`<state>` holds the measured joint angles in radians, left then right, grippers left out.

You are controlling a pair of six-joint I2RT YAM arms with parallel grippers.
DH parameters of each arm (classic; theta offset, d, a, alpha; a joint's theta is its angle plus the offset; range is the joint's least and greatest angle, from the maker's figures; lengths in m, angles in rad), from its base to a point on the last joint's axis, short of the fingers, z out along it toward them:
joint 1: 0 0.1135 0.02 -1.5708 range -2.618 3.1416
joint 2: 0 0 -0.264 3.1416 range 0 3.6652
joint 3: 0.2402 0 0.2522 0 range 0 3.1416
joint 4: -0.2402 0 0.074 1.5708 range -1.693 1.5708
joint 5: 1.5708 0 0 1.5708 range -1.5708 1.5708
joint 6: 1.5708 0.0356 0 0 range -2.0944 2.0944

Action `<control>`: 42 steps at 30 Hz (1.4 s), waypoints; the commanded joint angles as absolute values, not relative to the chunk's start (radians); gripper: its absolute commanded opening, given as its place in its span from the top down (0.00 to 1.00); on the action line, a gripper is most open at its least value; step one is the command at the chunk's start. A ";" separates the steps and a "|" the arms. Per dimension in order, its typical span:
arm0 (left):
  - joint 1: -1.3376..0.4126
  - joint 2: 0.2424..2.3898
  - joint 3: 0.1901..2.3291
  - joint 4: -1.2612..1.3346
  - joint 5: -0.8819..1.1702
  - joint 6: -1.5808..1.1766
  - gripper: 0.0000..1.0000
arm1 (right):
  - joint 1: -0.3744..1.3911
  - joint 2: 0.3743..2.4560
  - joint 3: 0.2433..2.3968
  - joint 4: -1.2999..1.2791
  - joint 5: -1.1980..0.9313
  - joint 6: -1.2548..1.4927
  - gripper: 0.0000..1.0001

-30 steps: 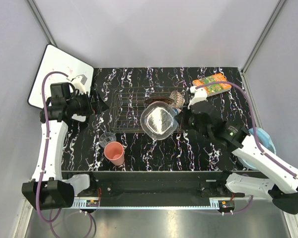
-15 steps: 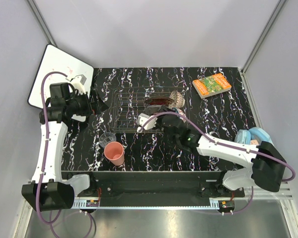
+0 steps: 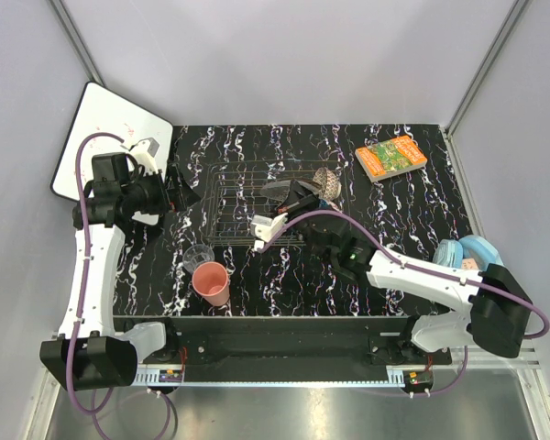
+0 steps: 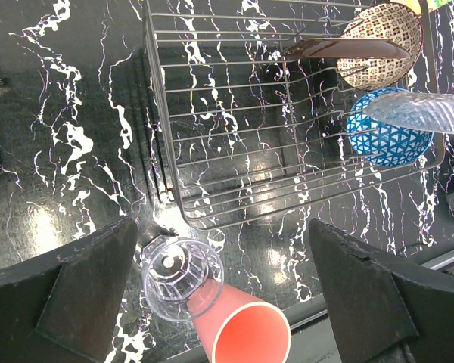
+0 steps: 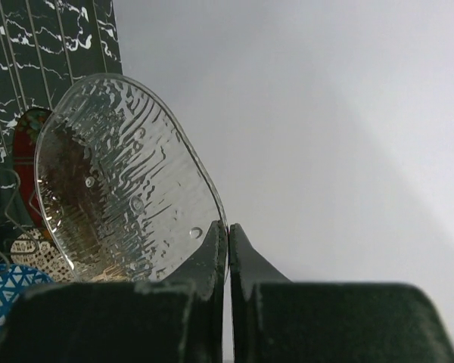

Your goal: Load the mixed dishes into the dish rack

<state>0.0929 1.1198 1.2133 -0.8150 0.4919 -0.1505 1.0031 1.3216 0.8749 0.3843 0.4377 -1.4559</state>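
pink plastic cup (image 3: 211,281) and small clear glass (image 3: 199,256) unchanged on the near counter (image 3: 284,284), right hand (image 5: 228,240) closed on the clear glass plate (image 5: 121,181), now turned edge-up over the dish rack (image 3: 238,197), before face-up, left hand (image 3: 179,192) wide open, unmoved

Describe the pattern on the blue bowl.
The bowl has white triangles on blue; right wrist view shows it best.

Clear glass plate (image 5: 121,181) on edge above dish rack (image 4: 242,144), blue bowl (image 4: 386,132), tan-red bowl (image 4: 382,49) inside
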 commanded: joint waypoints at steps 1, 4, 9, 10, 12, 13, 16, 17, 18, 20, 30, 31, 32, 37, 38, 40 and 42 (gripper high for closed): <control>0.098 1.092 1.219 -0.782 0.482 -0.153 0.01 | 0.970 1.339 0.899 0.465 0.387 -1.508 1.00; 0.098 1.086 1.216 -0.781 0.479 -0.147 0.01 | 0.937 1.362 0.890 0.485 0.357 -1.493 1.00; 0.097 1.091 1.218 -0.781 0.482 -0.153 0.01 | 0.907 1.408 0.888 0.514 0.333 -1.493 1.00; 0.098 1.091 1.219 -0.782 0.482 -0.153 0.01 | 0.902 1.413 0.887 0.517 0.330 -1.490 1.00; 0.098 1.092 1.223 -0.779 0.482 -0.153 0.01 | 0.897 1.424 0.884 0.515 0.321 -1.489 1.00; 0.098 1.092 1.223 -0.779 0.480 -0.152 0.01 | 0.893 1.431 0.884 0.521 0.316 -1.488 1.00; 0.097 1.094 1.227 -0.779 0.479 -0.150 0.01 | 0.882 1.437 0.871 0.529 0.302 -1.479 1.00; 0.098 1.097 1.227 -0.779 0.477 -0.150 0.01 | 0.874 1.439 0.868 0.531 0.301 -1.474 1.00; 0.098 1.098 1.229 -0.779 0.479 -0.152 0.01 | 0.870 1.440 0.861 0.534 0.298 -1.474 1.00; 0.098 1.104 1.229 -0.779 0.479 -0.153 0.01 | 0.856 1.447 0.856 0.549 0.290 -1.454 1.00; 0.098 1.127 1.241 -0.770 0.485 -0.161 0.01 | 0.802 1.499 0.847 0.597 0.259 -1.404 1.00; 0.098 1.127 1.241 -0.772 0.483 -0.161 0.01 | 0.802 1.511 0.847 0.598 0.258 -1.401 1.00; 0.098 1.129 1.238 -0.770 0.482 -0.161 0.01 | 0.801 1.516 0.848 0.600 0.258 -1.396 1.00; 0.098 1.129 1.230 -0.767 0.483 -0.156 0.01 | 0.793 1.551 0.844 0.612 0.253 -1.355 1.00; 0.098 1.129 1.227 -0.765 0.480 -0.155 0.01 | 0.793 1.554 0.838 0.621 0.255 -1.347 1.00; 0.098 1.129 1.224 -0.765 0.477 -0.153 0.01 | 0.793 1.565 0.835 0.623 0.256 -1.339 1.00; 0.098 1.129 1.224 -0.765 0.477 -0.150 0.01 | 0.793 1.575 0.827 0.632 0.262 -1.328 1.00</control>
<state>0.0929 1.1324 1.2133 -0.8131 0.4892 -0.1570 0.8021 1.5600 0.8341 0.5476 0.2687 -1.3724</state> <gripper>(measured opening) 0.988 0.011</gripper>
